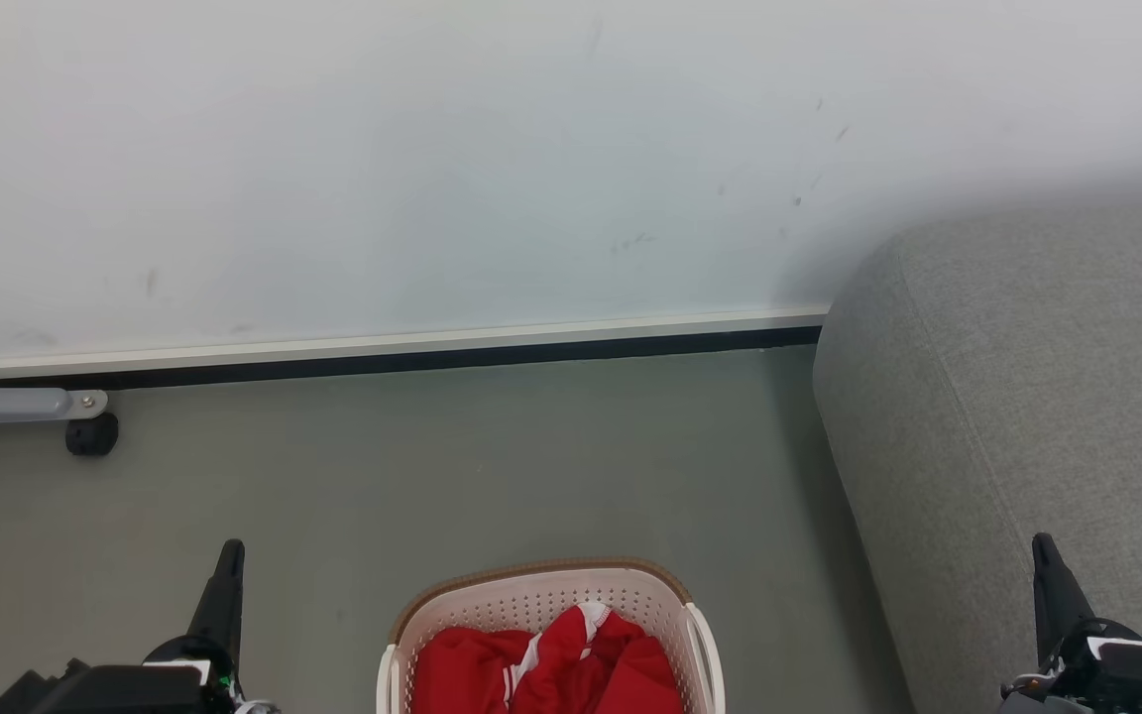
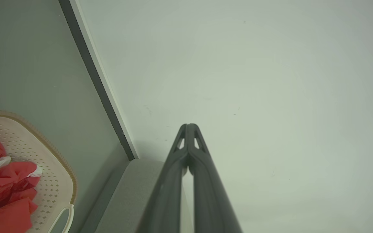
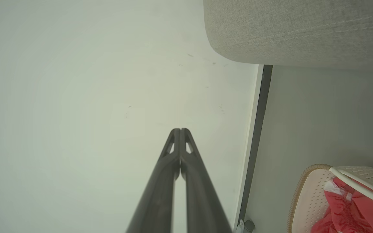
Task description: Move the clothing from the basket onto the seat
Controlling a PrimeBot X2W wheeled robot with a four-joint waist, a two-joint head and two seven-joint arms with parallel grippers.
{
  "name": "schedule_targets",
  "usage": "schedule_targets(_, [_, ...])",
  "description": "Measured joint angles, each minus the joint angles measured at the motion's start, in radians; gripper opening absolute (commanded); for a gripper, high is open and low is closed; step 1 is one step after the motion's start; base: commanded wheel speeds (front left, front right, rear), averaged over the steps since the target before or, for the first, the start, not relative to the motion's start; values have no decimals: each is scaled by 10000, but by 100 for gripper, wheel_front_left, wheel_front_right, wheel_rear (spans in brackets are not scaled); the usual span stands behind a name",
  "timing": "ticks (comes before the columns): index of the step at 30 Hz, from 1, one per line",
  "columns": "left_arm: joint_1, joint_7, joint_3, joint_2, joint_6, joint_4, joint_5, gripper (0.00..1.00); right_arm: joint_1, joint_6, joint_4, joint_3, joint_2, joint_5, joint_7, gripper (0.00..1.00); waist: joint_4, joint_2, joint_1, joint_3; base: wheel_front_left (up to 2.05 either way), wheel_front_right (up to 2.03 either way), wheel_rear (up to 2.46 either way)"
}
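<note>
The cream perforated basket (image 1: pixel 541 595) with its brown rim stands on the floor at the bottom middle of the head view. Red clothing (image 1: pixel 551 664) with white trim lies bunched inside it. The grey seat (image 1: pixel 1027 416) fills the right side. My left gripper (image 1: pixel 231 555) points up at the lower left, left of the basket, shut and empty. My right gripper (image 1: pixel 1044 548) is at the lower right, over the seat's front, shut and empty. The left wrist view shows shut fingertips (image 2: pixel 189 127), the basket (image 2: pixel 53 181) and clothing (image 2: pixel 2 194). The right wrist view shows shut fingertips (image 3: pixel 180 131), the basket (image 3: pixel 306 194), clothing (image 3: pixel 351 210) and seat (image 3: pixel 303 29).
A pale wall (image 1: pixel 432 149) with a white and black skirting (image 1: pixel 383 352) runs behind the grey-green floor (image 1: pixel 482 456). A grey metal leg on a black caster (image 1: pixel 90 434) stands at the far left by the wall.
</note>
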Motion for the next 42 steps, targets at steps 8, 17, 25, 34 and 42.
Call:
schedule_targets(8, [0, 0, 0, 0, 0, 0, 0, 0, 0, 0, 0, 0, 0, 0, 0, 0, 0, 0, 0, 0, 0, 0, 0])
schedule_targets(17, [0, 0, 0, 0, 0, 0, 0, 0, 0, 0, 0, 0, 0, 0, 0, 0, 0, 0, -1, 0, 0, 0, 0])
schedule_targets(25, [0, 0, 0, 0, 0, 0, 0, 0, 0, 0, 0, 0, 0, 0, 0, 0, 0, 0, -1, 0, 0, 0, 0])
schedule_targets(34, [129, -2, -29, -54, 13, 224, 0, 100, 107, -15, 209, 23, 52, -4, -2, 100, 0, 0, -1, 0, 0, 0, 0])
schedule_targets(42, [544, -171, -230, -123, 15, 491, 4, 100, 453, -46, 548, 251, 178, -8, -176, 100, -1, 0, -1, -21, 0, 0, 0])
